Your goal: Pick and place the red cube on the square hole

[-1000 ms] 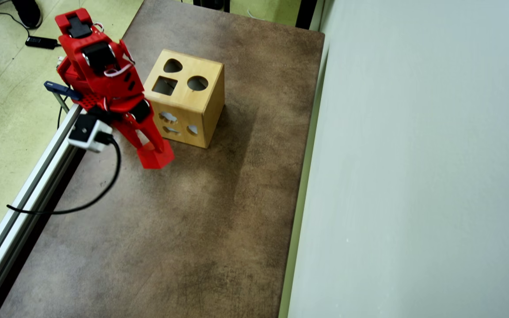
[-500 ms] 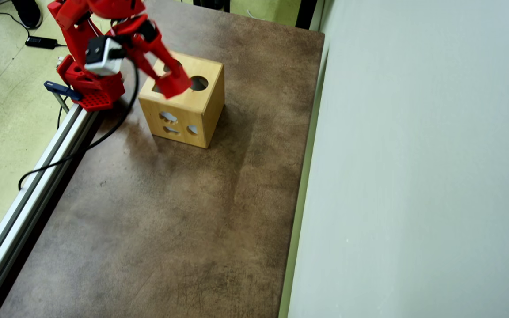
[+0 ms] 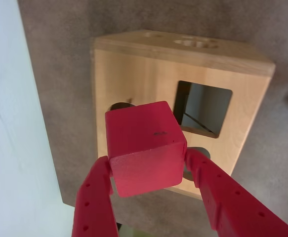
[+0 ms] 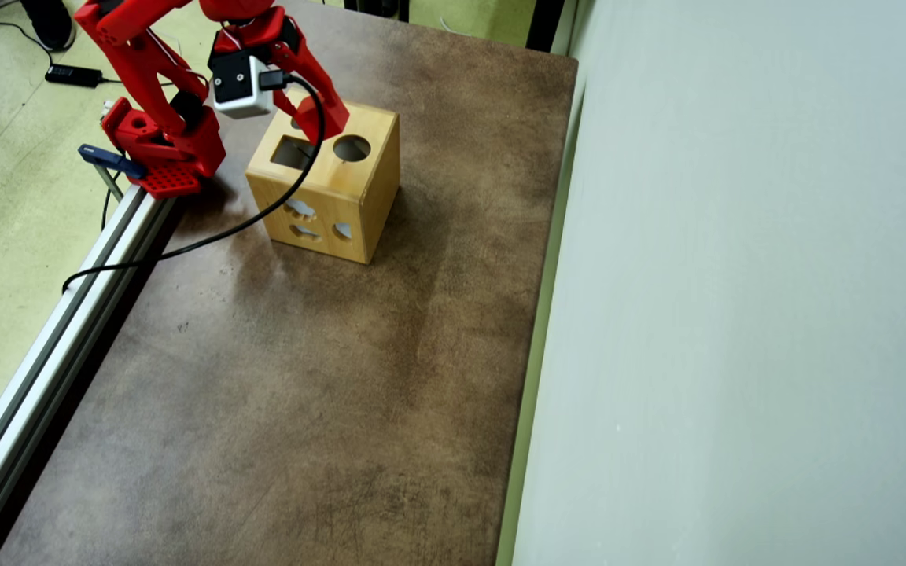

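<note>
**Cube over the box**

My end effector (image 3: 148, 170) clamps the red cube (image 3: 144, 146) between both fingers, above the wooden box (image 4: 343, 185) near the worktop's (image 4: 327, 377) far left corner in the overhead view. The square hole (image 3: 202, 108) sits open just right of the cube in the wrist view.

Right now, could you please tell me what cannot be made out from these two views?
- Red cube: in the overhead view the tool partly hides it.
- Heart-like cut-out: mostly covered by the arm in the overhead view.
- Round cut-out: partly behind the cube in the wrist view.
- Cube's height above the wooden box: unclear in both.
</note>
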You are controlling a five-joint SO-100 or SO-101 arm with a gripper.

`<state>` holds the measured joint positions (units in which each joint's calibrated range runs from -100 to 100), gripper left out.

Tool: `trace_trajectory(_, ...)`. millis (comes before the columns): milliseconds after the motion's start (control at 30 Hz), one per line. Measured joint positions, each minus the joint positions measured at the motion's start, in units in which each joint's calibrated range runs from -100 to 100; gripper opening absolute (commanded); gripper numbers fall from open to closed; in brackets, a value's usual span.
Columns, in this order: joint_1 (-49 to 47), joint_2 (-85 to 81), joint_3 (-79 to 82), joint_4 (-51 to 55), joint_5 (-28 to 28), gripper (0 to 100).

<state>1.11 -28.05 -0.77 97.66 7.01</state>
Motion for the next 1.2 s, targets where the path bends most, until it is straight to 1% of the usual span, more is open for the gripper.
trace_trajectory(100, 0.00, -2.46, 3.97, 0.00, -0.93, 7)
trace_trajectory(400, 0.07, -4.75, 14.81, 0.00, -1.22, 7)
trace_trajectory(1200, 0.07, -4.75, 18.24, 0.00, -1.22, 7)
